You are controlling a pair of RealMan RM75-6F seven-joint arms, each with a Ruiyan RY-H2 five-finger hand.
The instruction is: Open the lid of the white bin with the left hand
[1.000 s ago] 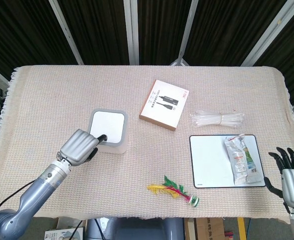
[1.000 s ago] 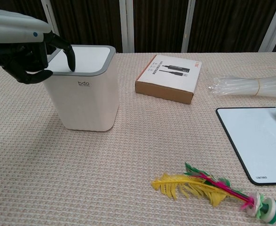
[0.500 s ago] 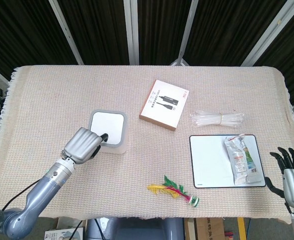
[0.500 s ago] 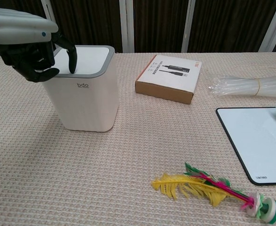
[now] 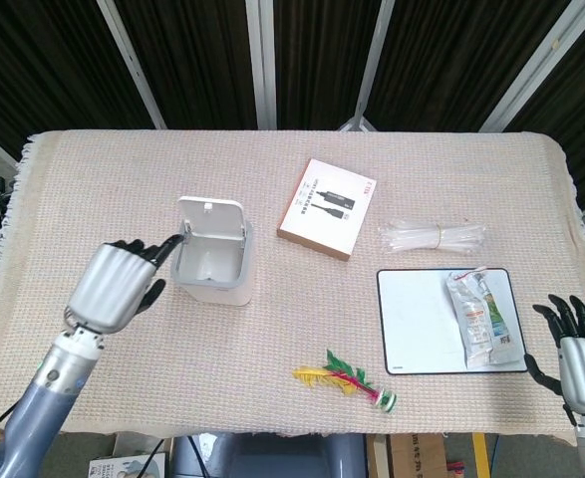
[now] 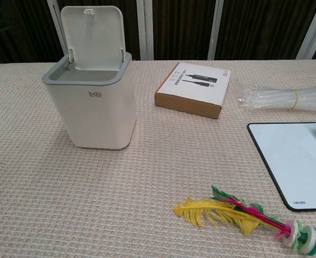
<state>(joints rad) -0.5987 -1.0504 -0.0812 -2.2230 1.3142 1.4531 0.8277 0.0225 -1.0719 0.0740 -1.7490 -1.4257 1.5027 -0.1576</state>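
Observation:
The white bin [image 5: 212, 267] [image 6: 95, 110] stands on the woven cloth at centre left. Its lid [image 5: 211, 217] [image 6: 92, 36] is up, hinged at the far rim, and the grey-rimmed inside shows. My left hand [image 5: 116, 284] hovers just left of the bin with fingers spread, one fingertip near the bin's left rim, holding nothing. The chest view shows only a dark bit of this hand, at its top left corner. My right hand [image 5: 578, 341] is at the table's near right edge, fingers apart and empty.
A brown box [image 5: 328, 207] [image 6: 194, 88] lies right of the bin. Clear tubes [image 5: 433, 237] [image 6: 284, 98], a white pad [image 5: 417, 324] [image 6: 292, 161] carrying a packet [image 5: 484, 319], and a feather shuttlecock [image 5: 349, 379] [image 6: 244, 216] lie on the right half of the table.
The bin's lid has sprung from shut to upright. My left hand has lifted off the lid, drawn back to the left and spread its fingers.

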